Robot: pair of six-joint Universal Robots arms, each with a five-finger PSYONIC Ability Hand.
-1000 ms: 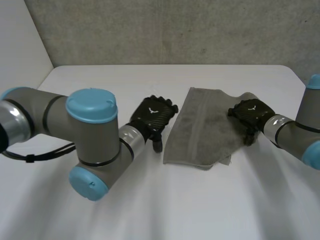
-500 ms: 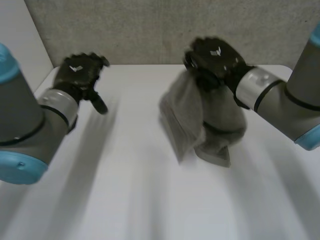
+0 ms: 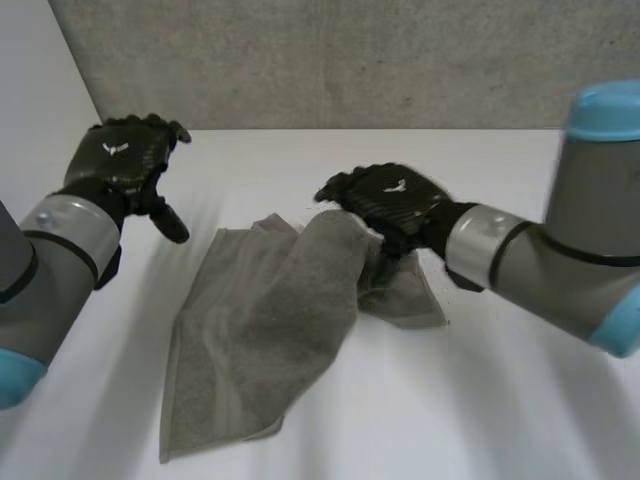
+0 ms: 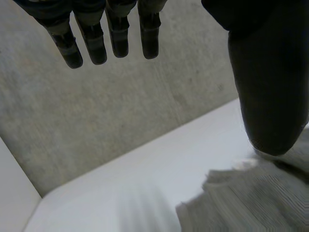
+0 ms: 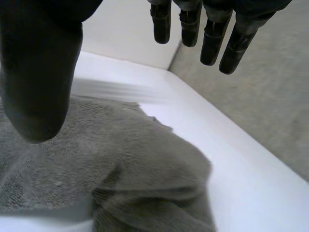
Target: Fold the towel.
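Note:
A grey towel (image 3: 260, 330) lies rumpled on the white table (image 3: 500, 400), stretched from the middle toward the front left, with a bunched fold at its far right end. My right hand (image 3: 385, 200) hovers over that bunched end, open, with straight fingers (image 5: 212, 34) and nothing in them; the towel (image 5: 120, 159) lies below its palm. My left hand (image 3: 125, 160) is raised at the far left, away from the cloth, open and empty. In the left wrist view its fingers (image 4: 116, 34) point toward the wall, and a towel edge (image 4: 251, 203) shows below the thumb.
A concrete wall (image 3: 350, 60) stands along the table's far edge and a white side panel (image 3: 40, 90) closes the left. Bare table lies to the right of the towel and in front of it.
The right hand lifted the towel off the right side of the table, swung it leftward and let go; the towel now lies spread toward the front left. The left hand rose to the far left.

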